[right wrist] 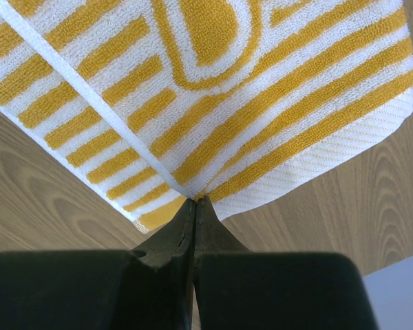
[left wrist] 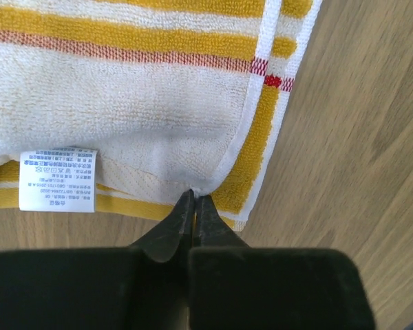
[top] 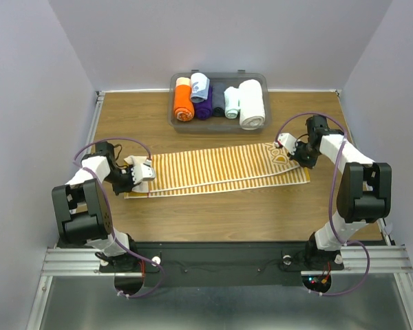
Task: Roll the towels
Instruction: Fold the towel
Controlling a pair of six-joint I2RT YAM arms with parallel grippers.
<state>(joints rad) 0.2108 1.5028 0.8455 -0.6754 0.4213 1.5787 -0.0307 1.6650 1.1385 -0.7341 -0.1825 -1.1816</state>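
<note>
Left arm (top: 82, 206) and right arm (top: 361, 192) flank the table (top: 227, 213), where the striped towel (top: 220, 167) lies flat across the middle, before a bin (top: 219, 128) of rolls (top: 251, 103); left gripper (left wrist: 195, 196) and right gripper (right wrist: 195, 199) each clamp one end of it.

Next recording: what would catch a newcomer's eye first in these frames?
A long yellow-and-white striped towel lies stretched across the middle of the table. It is pinched at both ends, with the left gripper and the right gripper each having their jaws shut on a corner. Behind it, at the far edge, a grey bin holds rolled cloths, among them an orange roll and a thick white roll.
</note>
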